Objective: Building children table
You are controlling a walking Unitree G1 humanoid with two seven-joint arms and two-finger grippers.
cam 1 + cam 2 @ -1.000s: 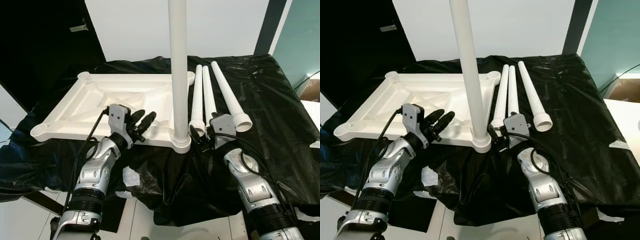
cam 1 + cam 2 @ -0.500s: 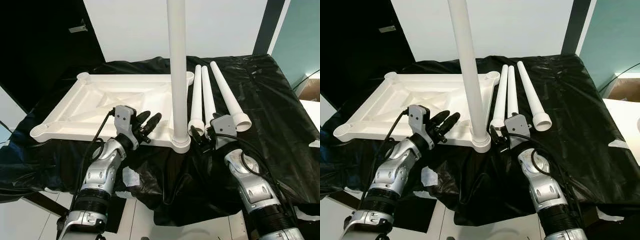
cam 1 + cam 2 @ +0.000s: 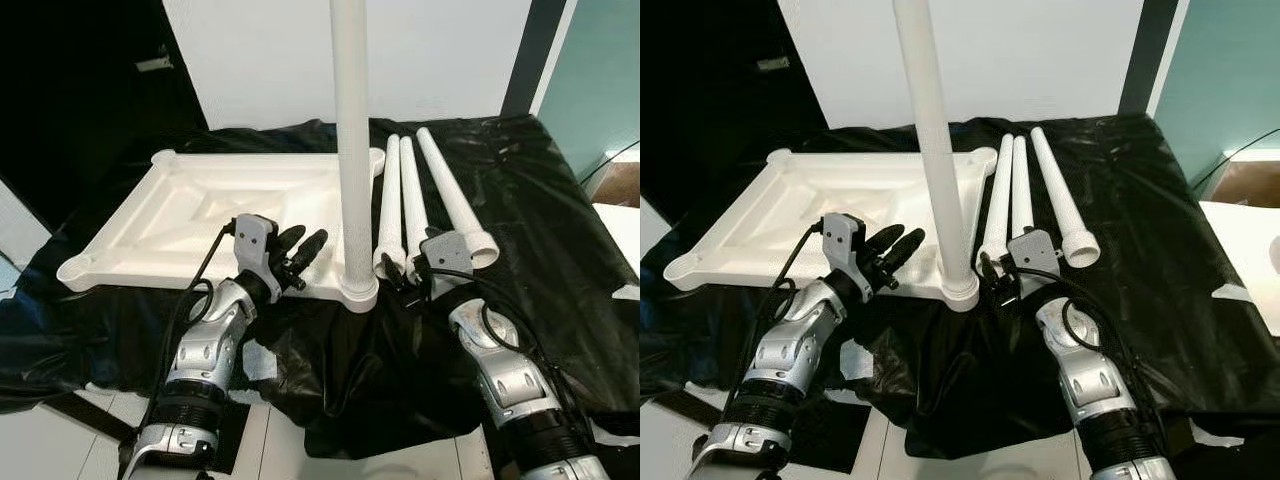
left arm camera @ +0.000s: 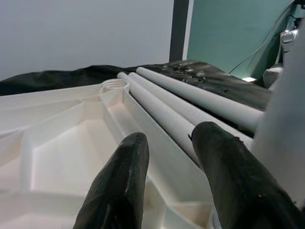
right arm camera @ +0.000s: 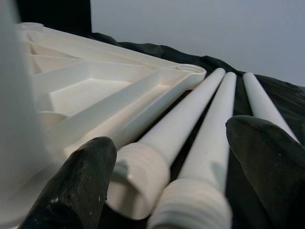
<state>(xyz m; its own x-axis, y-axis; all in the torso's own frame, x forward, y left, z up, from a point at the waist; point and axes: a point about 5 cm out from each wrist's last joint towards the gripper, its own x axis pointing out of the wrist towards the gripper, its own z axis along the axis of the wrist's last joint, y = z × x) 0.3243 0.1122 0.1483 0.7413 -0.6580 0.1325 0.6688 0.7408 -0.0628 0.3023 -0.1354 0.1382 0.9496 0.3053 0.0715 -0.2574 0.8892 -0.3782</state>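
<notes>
A white table top (image 3: 190,205) lies upside down on the black sheet. One white leg (image 3: 351,150) stands upright in its near right corner socket. Three loose legs (image 3: 412,195) lie side by side just to the right, threaded ends toward me. My left gripper (image 3: 305,242) hovers open over the top's near edge, just left of the upright leg, with nothing between its fingers (image 4: 126,171). My right gripper (image 3: 397,285) is open at the near ends of the loose legs. Its fingers (image 5: 81,176) straddle two threaded leg ends (image 5: 190,210) without closing on them.
The black plastic sheet (image 3: 545,210) covers the whole work surface and hangs over its front edge. An open corner socket (image 4: 113,86) sits at the top's far right. A white wall stands behind, a teal panel (image 3: 600,70) at the right, and white floor (image 3: 60,450) lies below.
My left gripper has slid right along the top's near edge, closer to the upright leg. The right gripper has stayed at the leg ends. The view has shifted slightly.
</notes>
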